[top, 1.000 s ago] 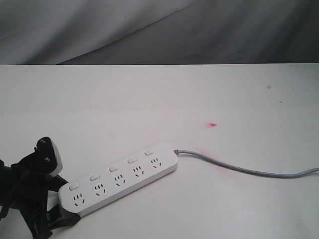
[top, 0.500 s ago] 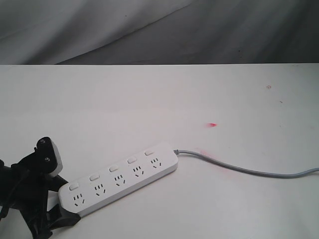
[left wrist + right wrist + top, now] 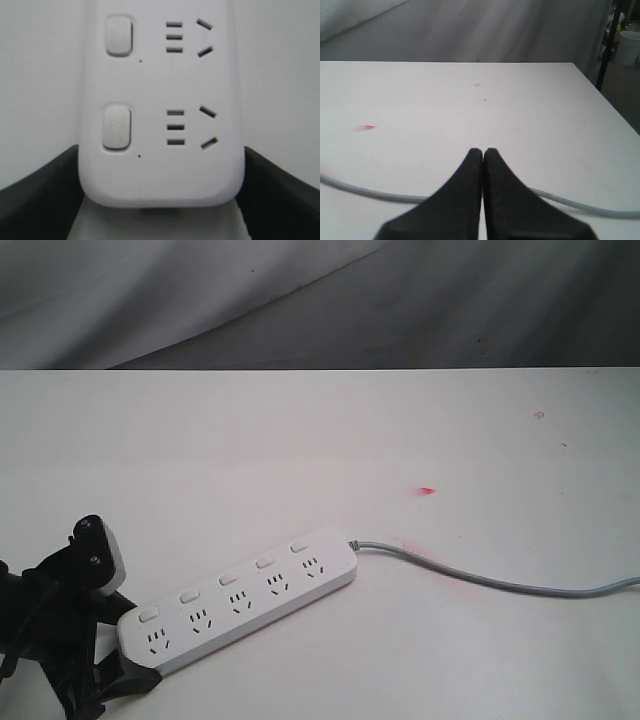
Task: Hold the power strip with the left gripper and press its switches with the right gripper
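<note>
- Your left claw [image 3: 160, 165] clamps the power strip [image 3: 236, 602] at the end away from its cable, one finger against each long side; its arm is cut off at the exterior view's lower left corner.
- The strip lies flat on the table [image 3: 300, 440], low and left; five switches [image 3: 221, 579] line one edge; the left wrist view catches only two.
- The grey cable [image 3: 500, 585] runs off the right edge.
- Your right claw [image 3: 483, 152] is pinched closed and empty, with the cable crossing behind its tips; the exterior view misses it.

i see a white table [image 3: 250, 440] under even, soft light, with a small red smudge [image 3: 427, 490] on it. behind it hangs a creased grey cloth [image 3: 300, 300]; off one corner stands a dark pole [image 3: 609, 45].
</note>
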